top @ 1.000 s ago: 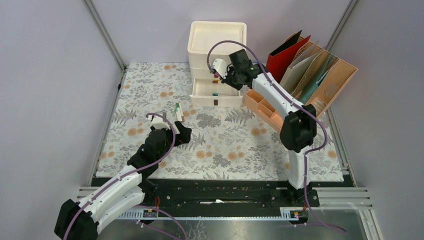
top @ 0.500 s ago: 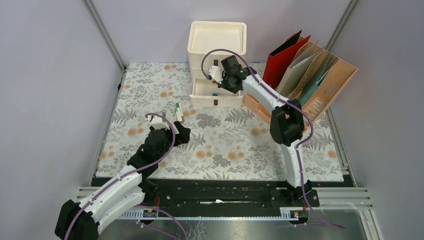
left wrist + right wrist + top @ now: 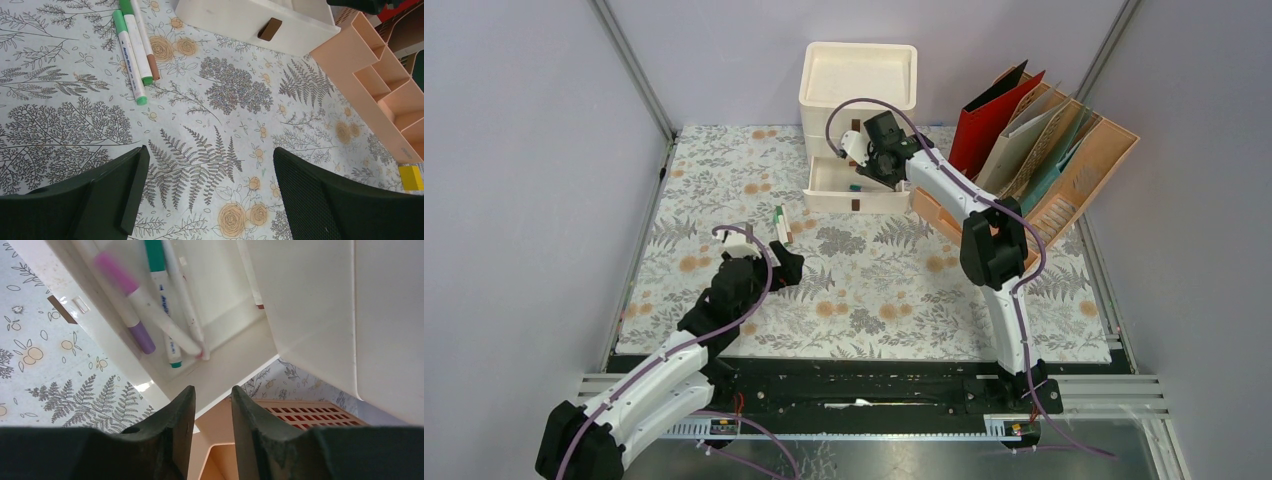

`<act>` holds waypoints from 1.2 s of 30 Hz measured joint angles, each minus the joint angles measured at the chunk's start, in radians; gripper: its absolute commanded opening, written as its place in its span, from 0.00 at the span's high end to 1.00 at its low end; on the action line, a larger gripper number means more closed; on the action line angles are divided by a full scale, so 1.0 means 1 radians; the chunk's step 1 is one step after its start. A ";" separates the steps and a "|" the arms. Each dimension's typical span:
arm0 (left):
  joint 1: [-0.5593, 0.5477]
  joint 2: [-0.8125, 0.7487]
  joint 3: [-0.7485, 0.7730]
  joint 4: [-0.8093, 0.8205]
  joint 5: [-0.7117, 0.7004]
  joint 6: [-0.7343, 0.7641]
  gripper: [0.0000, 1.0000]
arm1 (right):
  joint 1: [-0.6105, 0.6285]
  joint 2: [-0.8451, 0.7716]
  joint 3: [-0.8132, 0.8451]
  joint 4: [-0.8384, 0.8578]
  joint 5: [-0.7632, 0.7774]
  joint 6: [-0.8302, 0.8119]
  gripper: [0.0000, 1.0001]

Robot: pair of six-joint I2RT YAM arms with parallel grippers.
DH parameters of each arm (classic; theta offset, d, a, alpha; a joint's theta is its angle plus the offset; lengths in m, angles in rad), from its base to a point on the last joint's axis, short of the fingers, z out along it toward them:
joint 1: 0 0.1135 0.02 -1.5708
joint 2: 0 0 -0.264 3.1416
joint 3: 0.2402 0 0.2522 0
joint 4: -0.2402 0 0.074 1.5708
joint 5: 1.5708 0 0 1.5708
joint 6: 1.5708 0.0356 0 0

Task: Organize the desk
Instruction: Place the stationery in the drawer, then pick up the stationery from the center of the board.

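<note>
Upper centre of the top view, right fingers (image 3: 180,422) slightly parted, apparently empty, over an open white drawer (image 3: 834,200) of markers (image 3: 150,305), lower left, left fingers (image 3: 131,190) spread wide, empty, above the fern-printed counter (image 3: 884,290) mid-frame

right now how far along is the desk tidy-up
Done: markers lie in the open drawer. In hand: nothing; the right gripper hangs empty over that drawer, the left gripper open above the desk. Left: three loose markers lying on it, and likely the drawer to shut.
</note>
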 measured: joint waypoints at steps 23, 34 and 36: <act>0.177 0.192 0.039 0.001 0.219 -0.074 0.01 | -0.002 -0.718 -0.520 -0.004 -0.412 0.209 0.51; 0.182 0.484 0.269 -0.119 0.078 -0.081 0.02 | -0.131 -0.988 -0.856 0.119 -0.637 0.252 0.50; 0.182 0.543 0.308 -0.138 0.052 -0.080 0.03 | -0.156 -1.001 -0.899 0.146 -0.681 0.264 0.50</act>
